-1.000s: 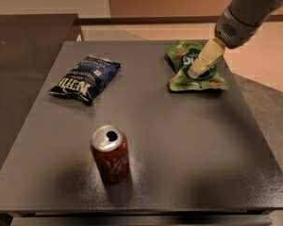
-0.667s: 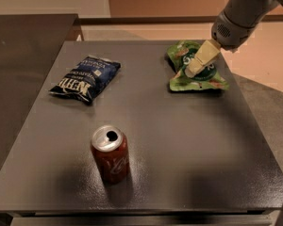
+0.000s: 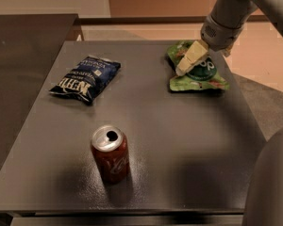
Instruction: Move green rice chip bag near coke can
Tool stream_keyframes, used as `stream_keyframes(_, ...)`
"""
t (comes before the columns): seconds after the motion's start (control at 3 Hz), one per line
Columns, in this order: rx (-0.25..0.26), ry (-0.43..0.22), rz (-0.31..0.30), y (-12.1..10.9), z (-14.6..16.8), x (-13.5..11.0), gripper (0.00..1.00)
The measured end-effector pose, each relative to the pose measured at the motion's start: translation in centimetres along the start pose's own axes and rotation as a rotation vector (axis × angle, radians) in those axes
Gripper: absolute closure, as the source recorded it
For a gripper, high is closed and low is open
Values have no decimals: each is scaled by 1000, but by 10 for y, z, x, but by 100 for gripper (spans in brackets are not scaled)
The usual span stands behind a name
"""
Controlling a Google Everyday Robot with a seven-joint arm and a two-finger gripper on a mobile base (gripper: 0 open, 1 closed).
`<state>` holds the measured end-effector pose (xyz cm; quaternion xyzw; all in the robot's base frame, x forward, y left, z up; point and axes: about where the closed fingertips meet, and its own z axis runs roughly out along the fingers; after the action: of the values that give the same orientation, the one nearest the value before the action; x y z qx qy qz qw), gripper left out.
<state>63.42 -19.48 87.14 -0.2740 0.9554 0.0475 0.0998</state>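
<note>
Hanging over green rice chip bag [image 3: 203,74]: pincer [image 3: 183,69].

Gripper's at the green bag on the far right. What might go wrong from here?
1. The gripper sits over the crinkly light-green rice chip bag, which lies near the dark grey table's right edge; a poor grasp may nudge it off.
2. The small red-brown coke can stands upright at the front; the arriving bag could topple it.
</note>
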Motion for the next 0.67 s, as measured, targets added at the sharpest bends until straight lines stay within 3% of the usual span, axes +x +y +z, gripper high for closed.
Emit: stream_keyframes(0.67, -13, 67, 37, 1, 18, -10, 0)
